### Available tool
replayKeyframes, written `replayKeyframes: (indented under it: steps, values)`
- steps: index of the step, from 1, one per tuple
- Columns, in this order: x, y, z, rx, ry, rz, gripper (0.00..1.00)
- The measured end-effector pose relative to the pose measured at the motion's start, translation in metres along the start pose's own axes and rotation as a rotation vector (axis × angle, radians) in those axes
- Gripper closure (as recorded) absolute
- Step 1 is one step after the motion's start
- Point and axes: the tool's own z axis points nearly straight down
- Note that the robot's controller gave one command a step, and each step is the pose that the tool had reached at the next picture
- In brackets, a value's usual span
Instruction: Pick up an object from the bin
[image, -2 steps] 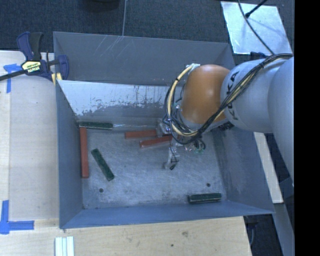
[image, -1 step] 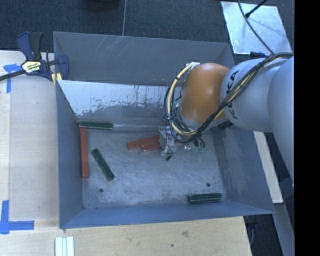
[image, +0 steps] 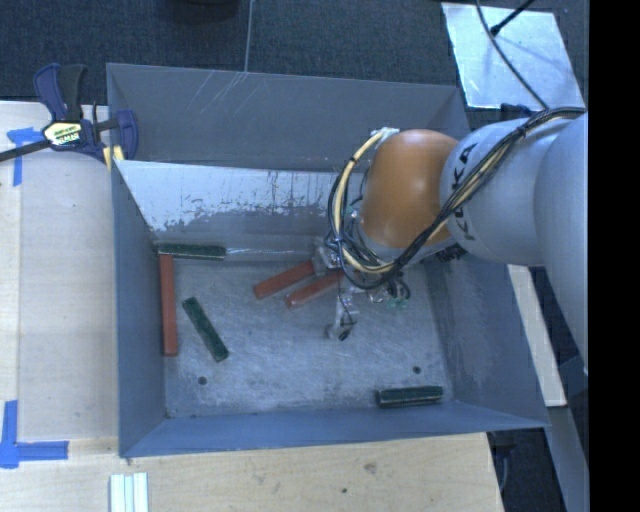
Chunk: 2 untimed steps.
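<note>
- Two red-brown sticks (image: 285, 280) lie side by side in the middle of the bin (image: 250, 200), just left of your claw (image: 343, 326), so they look the handiest pick.
- You cannot tell whether the claw is open or closed.

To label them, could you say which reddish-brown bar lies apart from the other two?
The reddish-brown flat bar along the bin's left wall; the other two lie together mid-bin.
</note>
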Motion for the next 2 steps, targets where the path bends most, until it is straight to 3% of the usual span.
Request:
replayKeyframes:
  steps: [1, 2]
  values:
    - [-0.002, 0.0, -0.002, 0.0, -0.007, 0.001, 1.0]
    - [0.01, -0.022, -0.184, 0.003, -0.006, -0.222, 1.0]
